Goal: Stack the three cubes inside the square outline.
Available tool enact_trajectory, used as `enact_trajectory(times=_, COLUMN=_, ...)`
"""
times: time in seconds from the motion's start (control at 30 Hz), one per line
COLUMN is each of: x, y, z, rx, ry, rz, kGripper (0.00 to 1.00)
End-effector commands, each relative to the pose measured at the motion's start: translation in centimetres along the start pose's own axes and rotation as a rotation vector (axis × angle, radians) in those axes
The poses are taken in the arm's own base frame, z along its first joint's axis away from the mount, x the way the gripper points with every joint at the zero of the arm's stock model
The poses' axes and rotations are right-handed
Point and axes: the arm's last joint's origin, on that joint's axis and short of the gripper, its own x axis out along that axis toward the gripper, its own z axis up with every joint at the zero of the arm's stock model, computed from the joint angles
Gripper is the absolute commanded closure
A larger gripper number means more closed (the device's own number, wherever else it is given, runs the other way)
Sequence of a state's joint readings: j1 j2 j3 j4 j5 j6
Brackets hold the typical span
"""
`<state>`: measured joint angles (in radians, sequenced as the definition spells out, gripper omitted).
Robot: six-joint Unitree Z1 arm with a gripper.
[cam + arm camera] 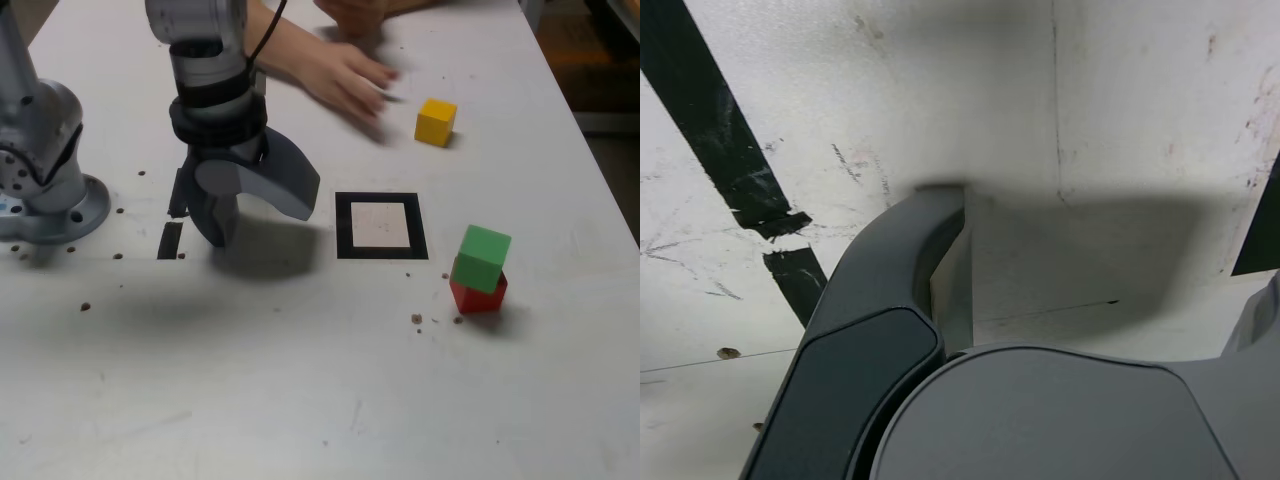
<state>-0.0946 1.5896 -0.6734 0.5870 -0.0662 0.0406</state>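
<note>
My pincer (262, 215) hangs close over the white table (300, 400) with its two smooth, dark grey, curved jaws spread wide and nothing between them; one jaw points down near the tabletop, the other flares out toward the square outline (381, 226).

That outline is a flat frame of black tape around a scuffed white centre, lying just beyond my flared jaw on the exterior view's right, with no cube in it. Farther out on that same side the green cube (484, 257) sits on the red cube (478, 293), turned a little askew on it, so only the lower part of the red one shows. Both are matte, sharp-edged blocks. The yellow cube (436, 121), of like shape, stands alone on the table beyond the outline, well apart from my pincer. Near it a person's hand (345, 75), blurred, reaches across the table.

On my other side a short black tape strip (170, 240) lies on the table, just beside my lower jaw; in the wrist view the tape (710, 130) looks glossy and torn at one end. The tabletop is painted white, scratched and grimy, with small brown specks (416, 319) scattered about. My arm's grey metal base (45, 190) stands at the table's edge on the exterior view's left.
</note>
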Motion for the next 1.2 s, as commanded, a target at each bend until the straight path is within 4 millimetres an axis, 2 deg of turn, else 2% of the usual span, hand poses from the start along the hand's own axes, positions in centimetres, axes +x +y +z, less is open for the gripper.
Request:
enact_trajectory(times=0.0, x=0.4, y=0.0, z=-0.2, rx=0.0, ry=0.013, rz=-0.007, kGripper=0.0)
enact_trajectory(times=0.57, x=1.5, y=-0.2, z=-1.3, rx=-0.005, ry=-0.021, rz=-0.056, kGripper=0.0)
enact_trajectory(times=0.9, x=0.1, y=0.4, z=1.2, rx=0.017, ry=-0.056, rz=0.081, kGripper=0.0)
enact_trajectory(times=1.07, x=-0.8, y=-0.1, z=2.5, rx=0.059, ry=-0.025, rz=0.086, kGripper=0.01)
enact_trajectory(times=1.17, x=-2.1, y=-0.7, z=3.7, rx=0.082, ry=-0.014, rz=0.093, kGripper=0.01)
